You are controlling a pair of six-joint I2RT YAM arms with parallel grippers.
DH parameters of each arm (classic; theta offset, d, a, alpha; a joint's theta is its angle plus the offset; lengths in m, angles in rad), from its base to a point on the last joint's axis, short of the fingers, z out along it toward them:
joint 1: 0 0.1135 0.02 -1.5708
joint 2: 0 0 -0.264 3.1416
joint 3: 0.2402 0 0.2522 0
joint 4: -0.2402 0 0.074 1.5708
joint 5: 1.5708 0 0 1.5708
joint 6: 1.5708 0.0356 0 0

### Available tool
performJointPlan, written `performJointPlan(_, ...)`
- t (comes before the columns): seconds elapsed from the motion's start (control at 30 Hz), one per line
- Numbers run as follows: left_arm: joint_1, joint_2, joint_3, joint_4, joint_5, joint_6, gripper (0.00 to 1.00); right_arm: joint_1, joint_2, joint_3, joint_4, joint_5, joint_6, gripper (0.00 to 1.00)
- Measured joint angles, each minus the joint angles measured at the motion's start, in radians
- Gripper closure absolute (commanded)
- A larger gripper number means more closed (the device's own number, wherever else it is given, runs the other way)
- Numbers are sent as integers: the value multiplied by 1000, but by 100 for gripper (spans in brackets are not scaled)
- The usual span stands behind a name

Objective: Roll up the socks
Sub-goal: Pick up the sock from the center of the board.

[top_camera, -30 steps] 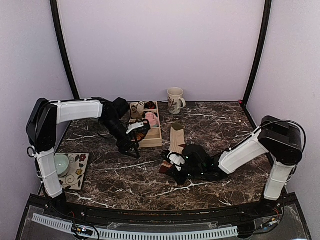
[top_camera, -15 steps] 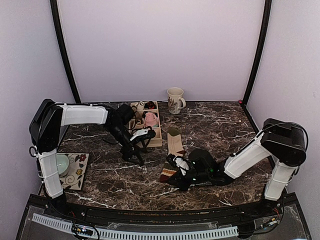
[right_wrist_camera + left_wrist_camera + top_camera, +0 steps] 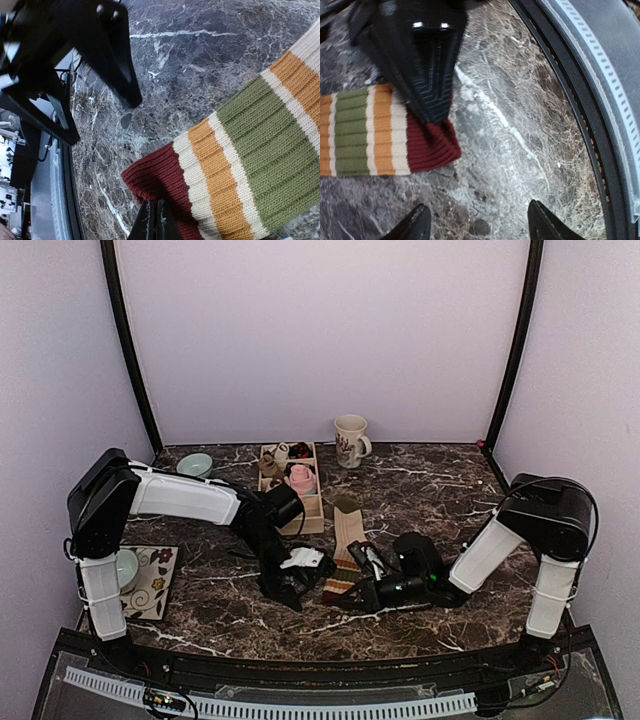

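Striped sock [image 3: 345, 545]: cuff under closed right end effector [image 3: 152, 217]; left end effector [image 3: 480, 225] open alongside.

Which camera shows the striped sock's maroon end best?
Right wrist: the maroon end sits close and sharp, nearly uncovered, at the tips of the right hand. Left wrist shows it partly under that hand; top external shows a tiny dark tip.

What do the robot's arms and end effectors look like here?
The left arm and right arm have white shells between black joints, with thin black cables near the shoulders. The left end effector and right end effector are black, each with two tapered fingers.
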Motion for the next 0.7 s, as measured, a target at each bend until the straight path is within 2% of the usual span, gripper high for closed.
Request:
performJointPlan(0.07, -35, 0, -11, 27, -36, 7, 50, -19, 10, 0, 22, -31, 37, 100)
performJointPlan(0.13, -64, 0, -12, 62, -67, 8, 55, -38, 15, 0, 34, -50, 61, 100)
performJointPlan(0.37, -90, -3, -26, 199, -148, -1, 57, -69, 24, 20, 9, -95, 106, 100)
performJointPlan(0.7, -132, -8, -33, 251, -189, -9, 59, -77, 27, 57, -68, -129, 121, 100)
